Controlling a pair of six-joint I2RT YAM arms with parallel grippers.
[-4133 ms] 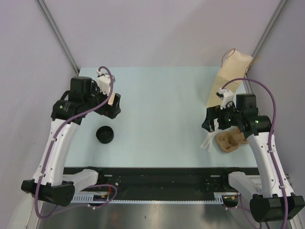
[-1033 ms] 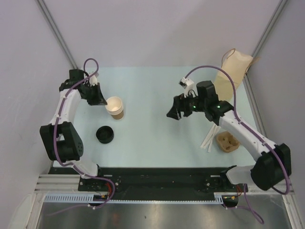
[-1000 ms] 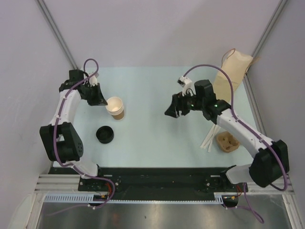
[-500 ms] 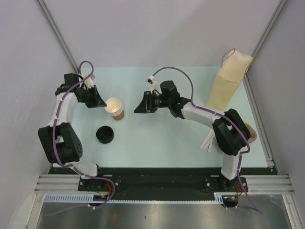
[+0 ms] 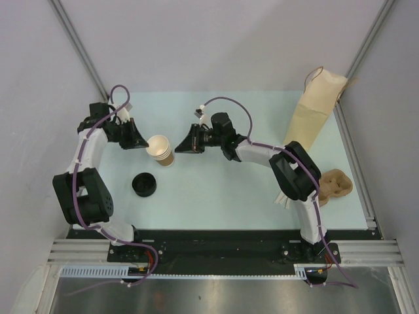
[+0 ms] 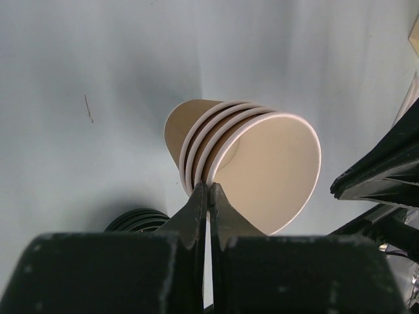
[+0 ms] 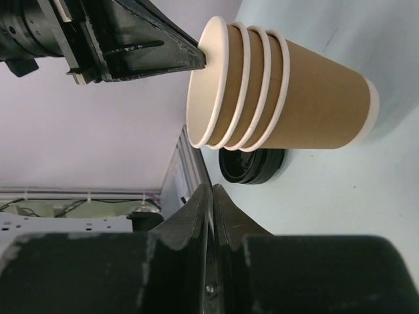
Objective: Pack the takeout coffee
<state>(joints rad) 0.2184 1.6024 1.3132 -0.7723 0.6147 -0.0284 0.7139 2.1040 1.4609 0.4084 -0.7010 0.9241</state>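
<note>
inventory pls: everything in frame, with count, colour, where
cups: four nested in one stack, tan with white insides, left-centre of the table
lids: one stack, count unclear, black, near left, in front of the cups
paper bag: one, tan, standing at the far right
cup tray: one, brown pulp, near the right edge
white sticks: count unclear, white, near right, partly hidden
table: one, pale blue-green
left gripper: black, shut on the rim of the cups
right gripper: black, fingers together on nothing, just right of the cups
</note>
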